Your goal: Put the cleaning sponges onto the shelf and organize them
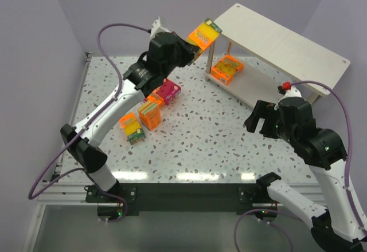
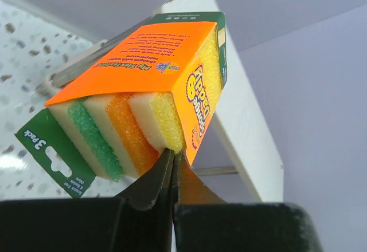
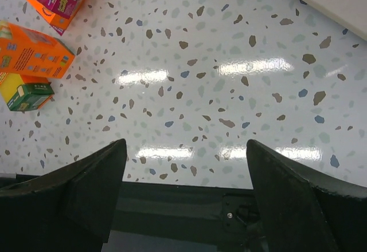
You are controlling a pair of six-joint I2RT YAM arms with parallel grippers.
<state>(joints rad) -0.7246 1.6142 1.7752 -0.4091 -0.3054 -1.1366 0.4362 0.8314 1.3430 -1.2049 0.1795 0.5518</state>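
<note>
My left gripper is shut on the flap of an orange three-pack of cleaning sponges and holds it in the air at the near left corner of the shelf's top board. In the left wrist view the pack shows green, orange and yellow layers above my closed gripper, with the shelf behind. Another orange pack lies on the lower board. My right gripper is open and empty over the table; in its own view the gripper shows bare table between its fingers.
Several packs lie on the table left of centre: a magenta one on an orange one, a thick orange one, and one with a green label. They also show in the right wrist view. Walls close in behind the shelf.
</note>
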